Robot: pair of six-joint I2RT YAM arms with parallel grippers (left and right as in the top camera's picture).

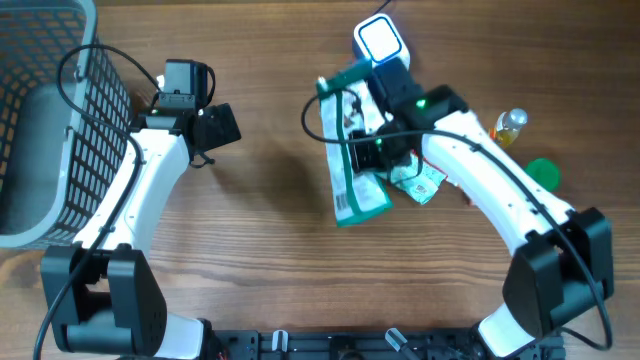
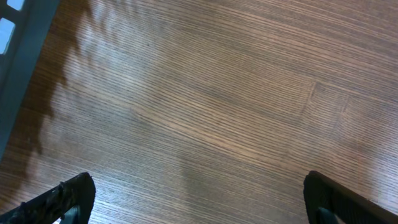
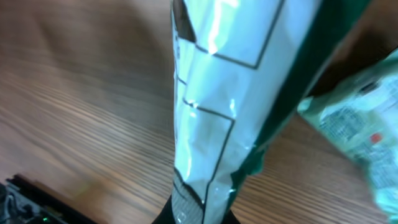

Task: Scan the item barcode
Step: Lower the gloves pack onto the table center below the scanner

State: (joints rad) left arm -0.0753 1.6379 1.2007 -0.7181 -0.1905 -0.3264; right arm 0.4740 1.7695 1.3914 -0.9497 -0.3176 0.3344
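The right hand (image 1: 383, 150) is pinched shut on the green-and-white packet (image 1: 358, 190), which is held up above mid-tabletop (image 1: 270, 230) near the lit scanner (image 1: 380, 40). The barcode face should probably turn squarely toward the scanner's window and be held steady there. The left hand (image 1: 215, 125) gapes wide, empty.

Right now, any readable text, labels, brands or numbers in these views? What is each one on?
No text can be read in any view.
green-and-white bag: only black outlined boxes show, no legible letters.
small packet: fine print, too blurred to read.
bottle: label too small to read.
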